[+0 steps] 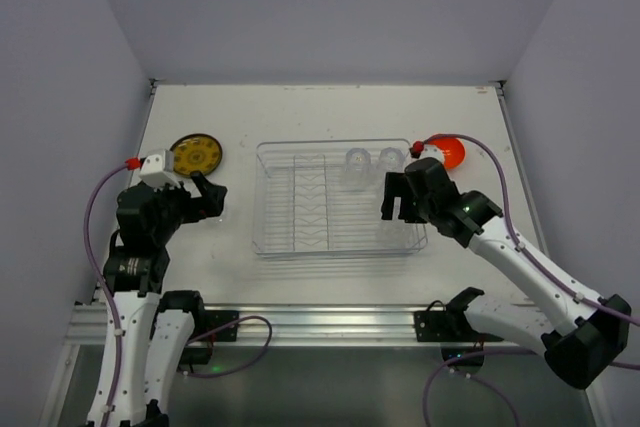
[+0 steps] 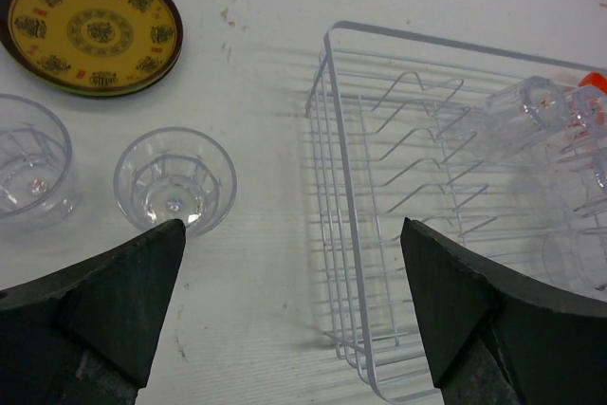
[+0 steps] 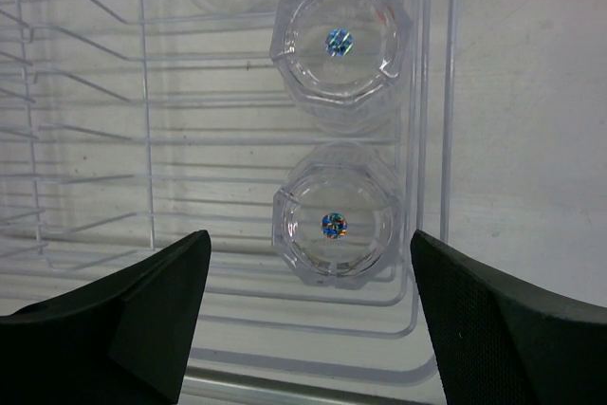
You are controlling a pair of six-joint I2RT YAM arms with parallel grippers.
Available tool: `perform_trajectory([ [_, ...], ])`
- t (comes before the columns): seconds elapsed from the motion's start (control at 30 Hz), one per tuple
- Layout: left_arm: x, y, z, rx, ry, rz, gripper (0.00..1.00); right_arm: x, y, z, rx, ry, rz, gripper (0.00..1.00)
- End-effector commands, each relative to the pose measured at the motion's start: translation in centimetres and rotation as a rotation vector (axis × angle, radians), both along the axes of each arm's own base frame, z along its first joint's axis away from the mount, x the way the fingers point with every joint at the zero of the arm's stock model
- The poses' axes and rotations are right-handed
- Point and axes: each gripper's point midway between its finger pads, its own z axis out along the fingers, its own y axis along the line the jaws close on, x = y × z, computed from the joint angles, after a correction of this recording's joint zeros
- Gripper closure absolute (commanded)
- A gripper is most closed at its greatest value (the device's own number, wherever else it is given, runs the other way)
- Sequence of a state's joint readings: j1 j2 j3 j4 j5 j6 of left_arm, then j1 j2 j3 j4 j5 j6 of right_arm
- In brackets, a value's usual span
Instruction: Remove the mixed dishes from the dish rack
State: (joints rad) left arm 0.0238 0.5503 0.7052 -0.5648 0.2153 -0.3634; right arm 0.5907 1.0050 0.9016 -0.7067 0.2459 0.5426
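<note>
Right gripper [image 3: 308,244] over glass cup [image 3: 332,220] in dish rack [image 3: 190,139].
Jaws stood wide, empty; centring them on the cup, clear of the rack wall, seemed advisable.

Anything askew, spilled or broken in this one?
Nothing stands out. The plate lies flat on the table, two cups stand upright beside the rack, and the cups left in the rack look whole. No spill shows.
</note>
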Motion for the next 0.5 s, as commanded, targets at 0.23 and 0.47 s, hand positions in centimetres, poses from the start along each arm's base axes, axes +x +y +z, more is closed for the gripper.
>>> perform_trajectory([
  [0.23,-0.1,-1.5,3.3,-0.017,-0.173,-0.085,0.0,0.1,0.6,-0.9,-0.111,0.062,-0.066,0.09],
  [0.47,-0.2,-2.2,2.9,-0.019,-0.163,-0.113,0.0,0.5,-0.1,-3.0,-0.216,0.114,-0.077,0.07],
])
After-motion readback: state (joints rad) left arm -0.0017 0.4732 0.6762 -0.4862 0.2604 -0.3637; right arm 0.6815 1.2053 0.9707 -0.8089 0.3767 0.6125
